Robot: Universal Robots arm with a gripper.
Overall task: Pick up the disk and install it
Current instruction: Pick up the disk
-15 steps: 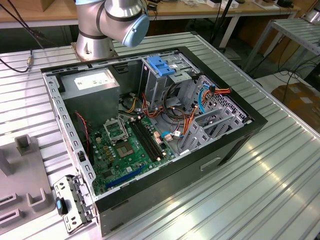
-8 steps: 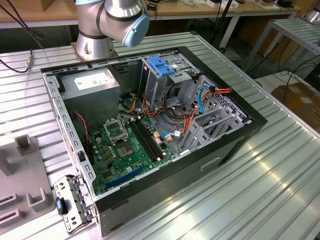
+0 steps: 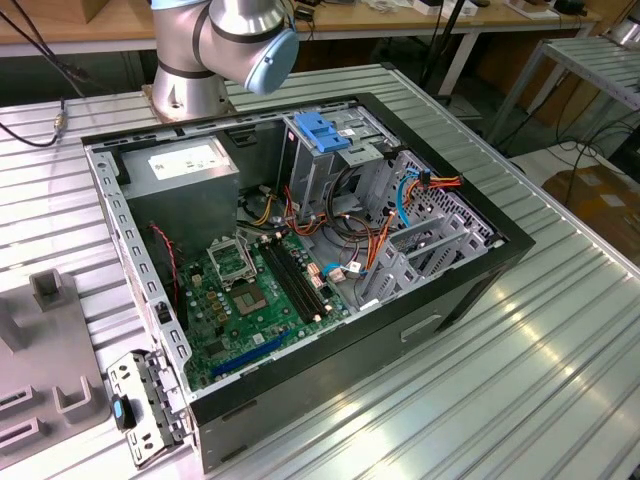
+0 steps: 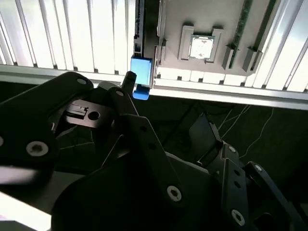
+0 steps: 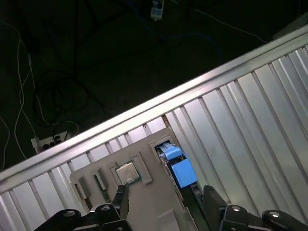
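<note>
The disk [image 5: 182, 172] stands on edge in a slot of a grey holder plate [image 5: 154, 199], a thin dark slab with bright blue plastic at its near end. In the second wrist view the disk [image 4: 141, 72] appears as a dark strip ending in a blue block, near the edge of the ribbed table. My gripper [image 5: 166, 204] hovers above the holder plate, open, with one dark fingertip [image 5: 120, 197] on each side of the gap. The disk's blue end lies just beyond that gap. Nothing is between the fingers.
The holder plate also carries a square processor chip [image 5: 126, 172] and a memory stick [image 4: 244, 24]. An open computer case [image 3: 300, 260] lies on the ribbed metal table [image 3: 520, 380], with a drive cage topped by a light-blue latch [image 3: 322, 130]. Dark floor with cables [image 5: 72, 72] lies past the table edge.
</note>
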